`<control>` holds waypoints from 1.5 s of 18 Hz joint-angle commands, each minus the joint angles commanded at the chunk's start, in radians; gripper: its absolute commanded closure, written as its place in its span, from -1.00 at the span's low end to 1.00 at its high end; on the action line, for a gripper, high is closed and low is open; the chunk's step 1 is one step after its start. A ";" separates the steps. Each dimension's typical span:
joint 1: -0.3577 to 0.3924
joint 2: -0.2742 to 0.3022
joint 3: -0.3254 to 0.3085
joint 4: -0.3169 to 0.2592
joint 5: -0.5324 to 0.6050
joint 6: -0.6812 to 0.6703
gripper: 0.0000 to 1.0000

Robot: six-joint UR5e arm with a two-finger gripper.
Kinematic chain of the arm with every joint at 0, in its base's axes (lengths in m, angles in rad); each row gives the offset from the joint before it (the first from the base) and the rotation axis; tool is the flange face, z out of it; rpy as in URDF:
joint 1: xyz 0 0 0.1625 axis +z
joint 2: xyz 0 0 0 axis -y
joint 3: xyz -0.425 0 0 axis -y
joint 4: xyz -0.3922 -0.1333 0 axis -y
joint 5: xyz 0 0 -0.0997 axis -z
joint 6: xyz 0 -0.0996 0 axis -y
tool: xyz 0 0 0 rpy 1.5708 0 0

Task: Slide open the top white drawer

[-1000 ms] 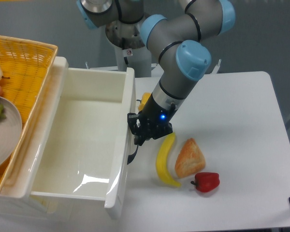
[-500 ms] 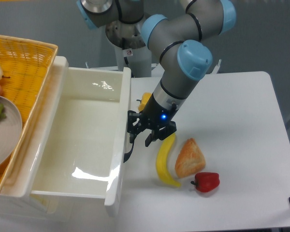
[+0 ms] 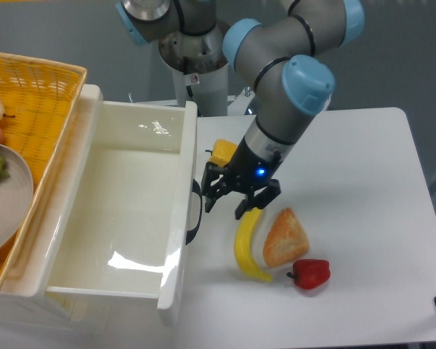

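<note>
Far left I see a yellow wicker basket (image 3: pixel 36 94) on top of the cabinet, with a grey plate (image 3: pixel 3 207) in it.

Next right, the top white drawer (image 3: pixel 123 211) stands pulled well out, its deep tray fully exposed and bare. Its front panel faces right, and the curved black handle (image 3: pixel 195 214) is visible on that face.

Just right of the handle, the end effector (image 3: pixel 236 207) hangs with jaws spread wide, holding nothing and clear of the handle.

My judgement: the pull itself looks done and I am in the release and retreat step. The next move calls only for backing the arm away to the right and upward without catching the handle.

Room to move:
- a banana (image 3: pixel 247 243) lies directly under and just beside the fingertips
- a bread piece (image 3: pixel 283 236) touches or nearly touches the banana
- a red pepper (image 3: pixel 310 273) sits close below the bread
- a small yellow item (image 3: pixel 221 151) sits behind the wrist, near the drawer front

A low sideways exit risks sweeping these. The bench (image 3: pixel 363 182) further right is white, its right edge close to the frame side.
</note>
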 joint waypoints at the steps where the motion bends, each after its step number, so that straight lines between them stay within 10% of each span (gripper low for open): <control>1: 0.018 0.000 0.008 0.000 0.017 0.014 -1.00; 15: 0.083 -0.086 0.023 0.050 0.472 0.432 -1.00; 27: 0.207 -0.261 0.034 0.150 0.509 0.920 -1.00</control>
